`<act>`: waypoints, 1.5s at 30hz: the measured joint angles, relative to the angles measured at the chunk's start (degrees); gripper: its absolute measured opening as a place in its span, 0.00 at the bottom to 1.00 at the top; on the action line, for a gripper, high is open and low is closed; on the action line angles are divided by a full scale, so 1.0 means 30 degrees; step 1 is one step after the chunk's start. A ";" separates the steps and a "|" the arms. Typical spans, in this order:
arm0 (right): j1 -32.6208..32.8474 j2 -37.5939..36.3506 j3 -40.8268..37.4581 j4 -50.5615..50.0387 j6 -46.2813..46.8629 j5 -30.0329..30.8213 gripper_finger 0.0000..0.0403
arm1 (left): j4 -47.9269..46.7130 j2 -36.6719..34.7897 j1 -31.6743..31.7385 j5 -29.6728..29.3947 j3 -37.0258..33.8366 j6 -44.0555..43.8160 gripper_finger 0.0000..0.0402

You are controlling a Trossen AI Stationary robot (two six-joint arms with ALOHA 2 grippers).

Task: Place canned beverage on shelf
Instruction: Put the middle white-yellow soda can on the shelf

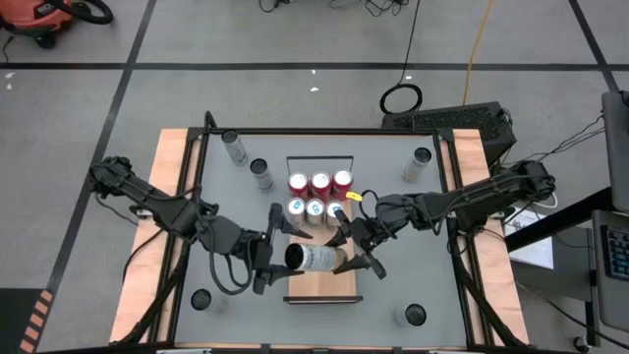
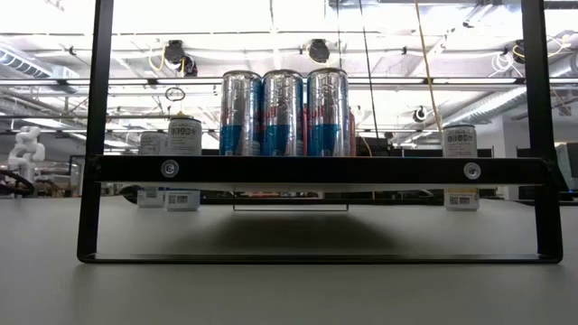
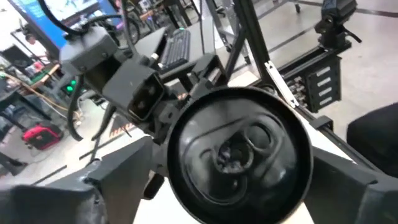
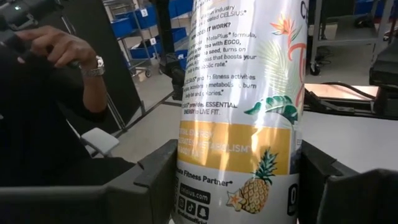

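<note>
A white can (image 1: pixel 313 259) lies on its side over the near half of the shelf (image 1: pixel 319 285), held between the two arms. The right tool (image 1: pixel 356 251) is clenched on it: in the right wrist view both dark fingers (image 4: pixel 158 171) press the printed wall of the can (image 4: pixel 239 124), with its pineapple picture, from either side. The left tool (image 1: pixel 272 246) sits at the can's other end. In the left wrist view the can's top (image 3: pixel 239 152) with its pull tab fills the space between the wide-spread fingers (image 3: pixel 106 186), but whether they touch it cannot be told, so the left tool's state is unclear.

Right behind the held can, six cans stand on the far half of the shelf: a row of three red-topped cans (image 1: pixel 319 182) at the back and three silver-blue cans (image 1: pixel 313 209) in front of them, very close to both tools. From the low view the silver-blue cans (image 2: pixel 283 113) stand side by side above the black shelf frame (image 2: pixel 316 170).

Loose cans stand on the grey tabletop (image 1: pixel 393 305) around the shelf: two at far left (image 1: pixel 234 147), one at far right (image 1: pixel 417 164), one at near left (image 1: pixel 201 300) and one at near right (image 1: pixel 415 316). A person's hand (image 4: pixel 62 46) with a wristwatch shows in the room beyond.
</note>
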 joint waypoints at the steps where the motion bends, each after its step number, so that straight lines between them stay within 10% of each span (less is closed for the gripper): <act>1: 0.0000 0.0000 0.0000 -0.0001 -0.0001 -0.0009 0.49 | -0.0072 0.0007 0.0040 0.0147 0.0000 -0.0038 0.86; 10: -0.0073 0.0000 0.0007 -0.0441 -0.0746 0.0064 0.49 | -0.0187 0.0028 0.0065 0.0896 0.0000 0.0011 0.64; 20: -0.0058 0.0000 0.0007 -0.0564 -0.1017 0.0965 0.62 | -0.0401 0.0027 0.0072 0.0779 0.0000 -0.0492 0.64; 30: 0.1080 -0.0285 0.0066 -0.0883 -0.2014 0.6998 0.84 | -0.0769 0.0022 -0.0234 -0.2544 -0.0007 -0.3731 0.64; 45: 0.3975 -0.0306 0.0036 -0.1926 -0.4638 1.5335 0.86 | -0.1035 0.0054 -0.0219 -0.4625 -0.0007 -0.8469 0.64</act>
